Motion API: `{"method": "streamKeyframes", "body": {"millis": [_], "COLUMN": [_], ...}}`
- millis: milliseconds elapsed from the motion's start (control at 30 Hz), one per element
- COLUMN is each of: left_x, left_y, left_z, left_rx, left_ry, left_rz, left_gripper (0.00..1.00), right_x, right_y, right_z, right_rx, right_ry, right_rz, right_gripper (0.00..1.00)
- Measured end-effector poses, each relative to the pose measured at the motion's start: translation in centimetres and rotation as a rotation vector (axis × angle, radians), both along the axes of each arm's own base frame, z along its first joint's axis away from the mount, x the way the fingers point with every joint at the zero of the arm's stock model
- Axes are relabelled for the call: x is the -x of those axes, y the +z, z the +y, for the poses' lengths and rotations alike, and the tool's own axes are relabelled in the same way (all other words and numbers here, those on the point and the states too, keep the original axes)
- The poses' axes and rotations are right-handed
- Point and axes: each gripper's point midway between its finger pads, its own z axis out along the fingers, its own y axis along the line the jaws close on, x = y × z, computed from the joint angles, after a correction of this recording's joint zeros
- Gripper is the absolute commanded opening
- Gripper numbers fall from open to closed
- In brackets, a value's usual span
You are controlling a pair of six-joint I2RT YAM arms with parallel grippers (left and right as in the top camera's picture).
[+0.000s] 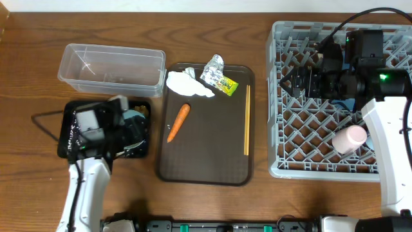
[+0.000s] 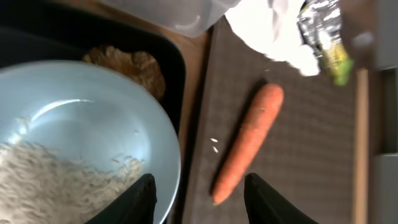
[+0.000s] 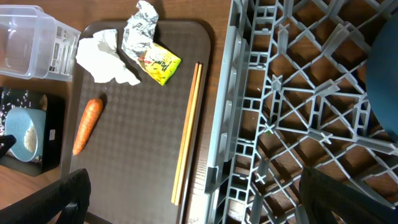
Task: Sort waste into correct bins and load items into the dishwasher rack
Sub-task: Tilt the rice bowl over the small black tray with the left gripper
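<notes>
Moving low over the black tray [image 2: 37, 34] with the left gripper [image 2: 198, 208], presumably to tip white rice grains [image 2: 43, 174] from the light-blue cup [image 2: 81, 118] in beside the brown food lump [image 2: 127, 65]. Straddling the cup's rim, fingers half apart; impossible to tell whether clamped. Spread wide and empty at the right gripper [image 3: 205, 202], above the dishwasher rack [image 3: 298, 124], with the pink cup [image 1: 349, 138] already lying inside
</notes>
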Motion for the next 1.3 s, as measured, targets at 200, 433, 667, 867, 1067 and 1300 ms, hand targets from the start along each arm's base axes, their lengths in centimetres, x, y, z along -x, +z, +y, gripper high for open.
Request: {"method": "streamKeyframes", "body": {"millis": [200,433,667,867,1067,1300], "left_x": [-0.4,-0.7,-1.0,-1.5,-1.9,-2.0], "left_y": [-0.8,-3.1,-3.3,-3.0,-3.1,-3.7], "left_z": [0.2,1.7,1.8,1.8,1.0,0.8], "left_rx": [-0.214,-0.341,-0.351,-0.363,-0.352,-0.370], "left_ry": [0.006,0.044,0.042,0.028,-0.011,-0.020], "left_rz": [0.013,0.079,0.076,0.048,0.031,0.042], "left_gripper": [0.46,0.44,0.42,0.39,0.39,0.35], "right_x": [0.0,0.0,0.1,0.1,0.1,0.2], "right_y": [0.0,0.0,0.0,0.0,0.0,0.0], "right_z": [0.1,0.2,0.2,0.2,0.2,0.2], "right_rx": [-0.011,-0.016,-0.017,-0.018,-0.018,-0.018], "right_ry": [-0.006,-0.009,-0.011,-0.011,-0.011,-0.011], "right_rz": [0.004,0.007,0.011,0.012,0.013,0.018], "right_gripper": [0.99,0.99,0.99,0.99,0.99,0.99]}}
